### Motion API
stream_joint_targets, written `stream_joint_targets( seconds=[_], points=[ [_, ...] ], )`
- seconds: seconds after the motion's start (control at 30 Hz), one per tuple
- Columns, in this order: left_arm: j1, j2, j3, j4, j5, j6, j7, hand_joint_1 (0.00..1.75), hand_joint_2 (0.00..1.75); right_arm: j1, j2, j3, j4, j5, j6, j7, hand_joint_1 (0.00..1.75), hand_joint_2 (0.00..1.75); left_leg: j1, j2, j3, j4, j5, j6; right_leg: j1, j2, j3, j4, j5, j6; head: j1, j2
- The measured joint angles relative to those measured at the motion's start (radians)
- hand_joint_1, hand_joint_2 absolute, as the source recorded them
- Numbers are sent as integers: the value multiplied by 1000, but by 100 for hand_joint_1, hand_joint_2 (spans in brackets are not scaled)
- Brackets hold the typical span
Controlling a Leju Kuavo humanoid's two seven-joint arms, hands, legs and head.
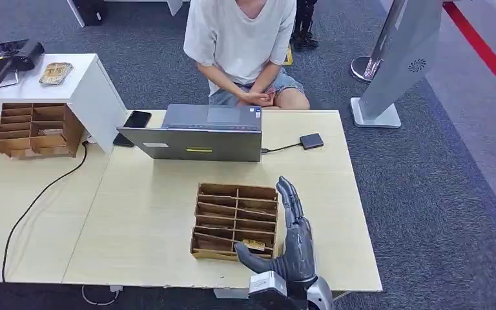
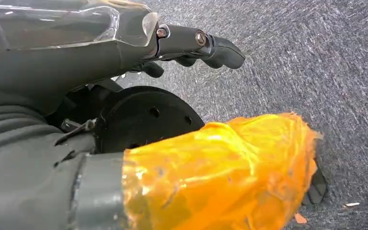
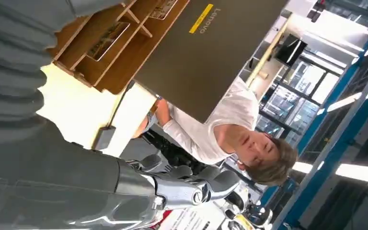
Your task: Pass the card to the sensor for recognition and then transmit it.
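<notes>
Raised beside the wooden slotted organizer, right hand: fingers extended, apart, holding nothing. Card: lying in the organizer's nearest row, just beside the thumb. Left hand: over carpet, apparently empty. Sensor: near the laptop.

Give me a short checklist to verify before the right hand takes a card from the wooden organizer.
1. Right hand free, fingers apart: ok.
2. Hand beside the wooden organizer, thumb at its near edge: ok.
3. Card present in the near compartment: ok.
4. Small black sensor uncovered beside the laptop: ok.
5. Person keeps hands off the table: ok.
6. Left hand away, over carpet: ok.
</notes>
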Motion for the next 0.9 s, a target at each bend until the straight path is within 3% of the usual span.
stream_joint_targets(
  seconds=[0.33,0.9],
  points=[
    [0,0,-10,0,6,0,0,0,0,-6,0,-1,23,28,0,24,0,175,0,0,0,0,0,0,0,0,0,0,0,0,0,0],
    [0,0,-11,0,-5,0,3,0,0,-46,1,-2,94,166,0,124,0,175,0,0,0,0,0,0,0,0,0,0,0,0,0,0]
  ],
)
